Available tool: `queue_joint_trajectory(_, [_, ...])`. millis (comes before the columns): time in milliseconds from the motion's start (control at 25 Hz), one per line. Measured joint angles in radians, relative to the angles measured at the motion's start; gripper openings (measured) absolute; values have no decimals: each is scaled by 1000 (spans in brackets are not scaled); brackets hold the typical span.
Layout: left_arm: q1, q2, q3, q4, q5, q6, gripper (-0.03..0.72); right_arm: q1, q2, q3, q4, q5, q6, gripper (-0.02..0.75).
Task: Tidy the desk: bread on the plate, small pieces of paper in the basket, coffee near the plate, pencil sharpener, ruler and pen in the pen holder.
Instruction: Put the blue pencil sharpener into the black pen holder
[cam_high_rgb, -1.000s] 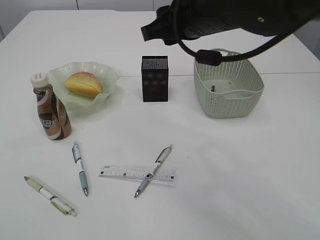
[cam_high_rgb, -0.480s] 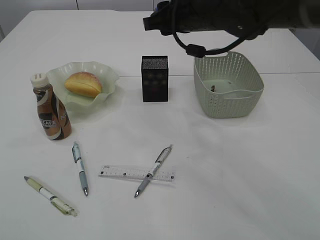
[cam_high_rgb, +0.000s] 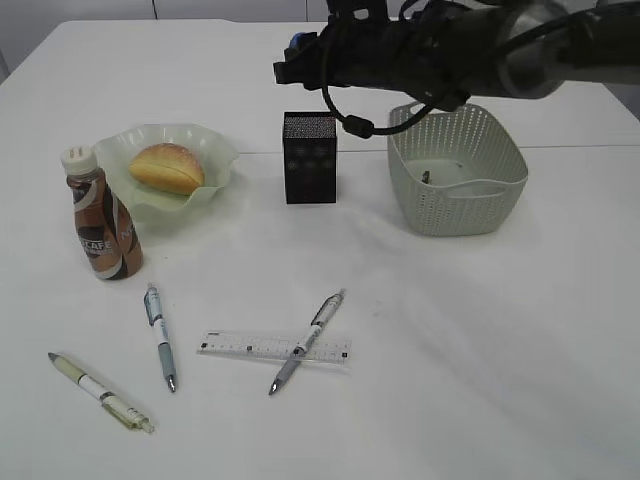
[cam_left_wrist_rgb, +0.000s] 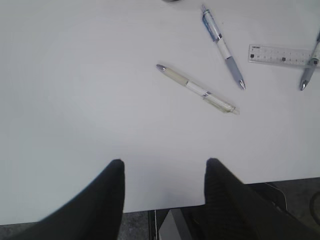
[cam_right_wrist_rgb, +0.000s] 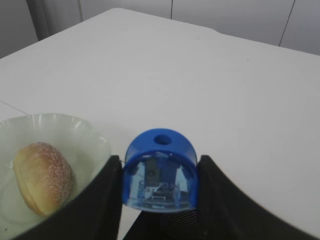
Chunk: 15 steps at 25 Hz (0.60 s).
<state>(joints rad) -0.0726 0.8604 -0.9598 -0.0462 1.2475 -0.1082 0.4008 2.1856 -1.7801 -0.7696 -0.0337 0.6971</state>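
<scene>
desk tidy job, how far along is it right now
Done: the bread lies on the plate, the coffee stands beside it, and a small scrap lies in the basket. In hand: the right gripper clamps the blue pencil sharpener above the pen holder. Left: the ruler and three pens lie on the desk. The left gripper is open and empty.

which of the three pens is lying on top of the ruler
The grey-tipped pen furthest right; it crosses the ruler. The other two lie apart on the bare desk.
</scene>
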Motion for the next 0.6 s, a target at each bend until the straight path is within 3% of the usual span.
queue_joint_trajectory(600, [0, 0, 0, 0, 0, 0, 372, -36, 164, -110, 2, -106, 2, 316])
